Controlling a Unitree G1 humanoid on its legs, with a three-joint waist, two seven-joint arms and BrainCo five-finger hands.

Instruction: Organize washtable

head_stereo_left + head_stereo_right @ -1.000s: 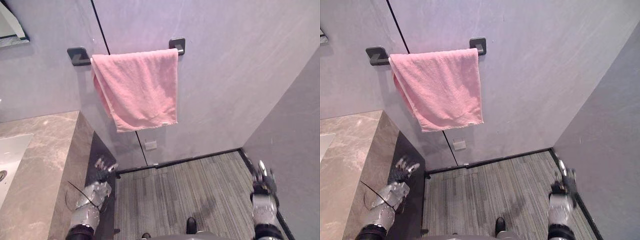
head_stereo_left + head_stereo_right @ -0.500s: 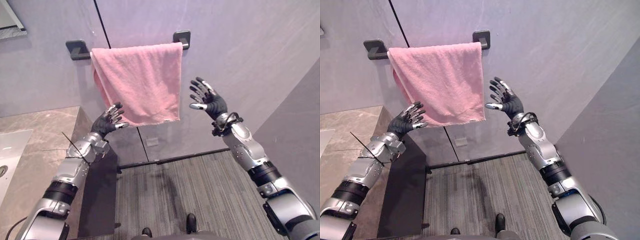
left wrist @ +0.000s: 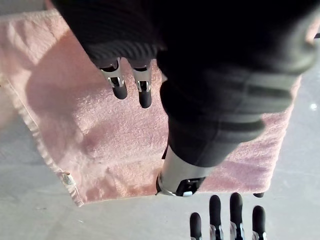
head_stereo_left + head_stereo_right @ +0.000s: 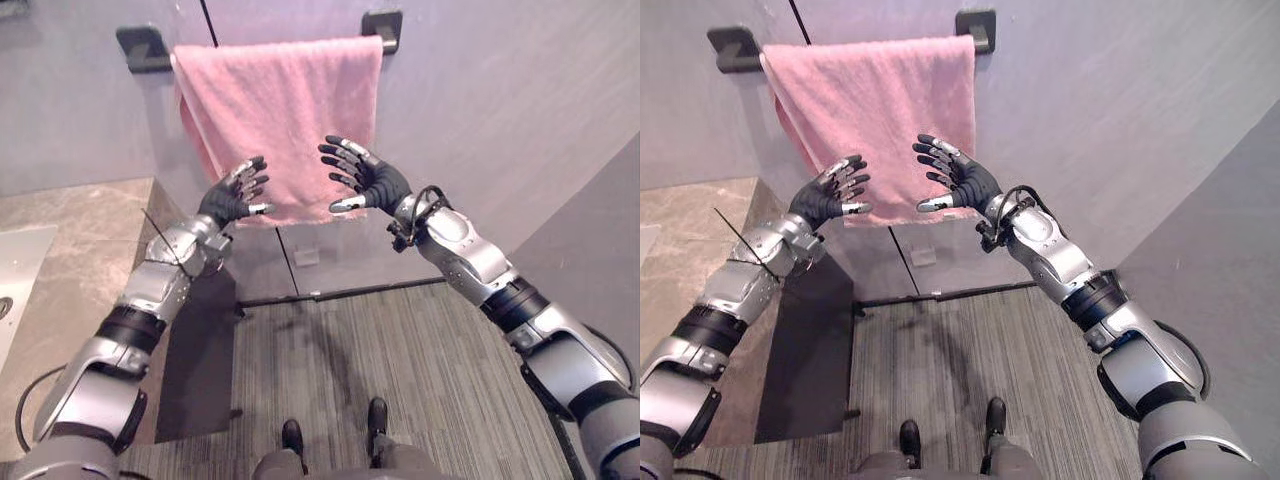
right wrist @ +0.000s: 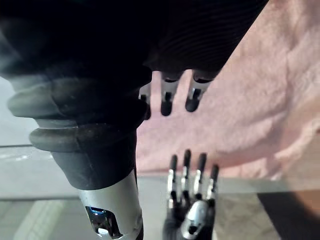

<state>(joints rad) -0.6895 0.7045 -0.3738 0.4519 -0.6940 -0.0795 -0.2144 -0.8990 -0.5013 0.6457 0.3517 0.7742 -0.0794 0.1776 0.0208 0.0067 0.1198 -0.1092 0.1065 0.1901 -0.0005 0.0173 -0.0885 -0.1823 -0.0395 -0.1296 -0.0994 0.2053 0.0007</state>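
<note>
Item inspected: one pink towel (image 4: 285, 110), hanging flat against the grey wall (image 4: 500, 110) between two dark brackets (image 4: 386, 27), one at each top corner. Its lower hem lies level with the robot's two raised hands.

Left hand (image 4: 226, 200): held up in front of the towel's lower left part, palm toward the right hand, fingers (image 3: 143, 92) straight and fanned, thumb (image 3: 175, 175) apart from them. It holds nothing.

Right hand (image 4: 372, 185): held up in front of the towel's lower right part, just above the hem, fingers (image 5: 166, 102) straight and spread, gripping nothing.

The hands face each other across the middle of the hem, near but apart. Contact between the fingertips and the cloth cannot be confirmed from either wrist view; the towel shows just past the fingertips.

Count: one towel, two brackets, two hands. To the robot's left stands one stone counter (image 4: 85, 235) with one pale basin (image 4: 15, 285) set in it. One striped floor (image 4: 400, 350) lies below.
</note>
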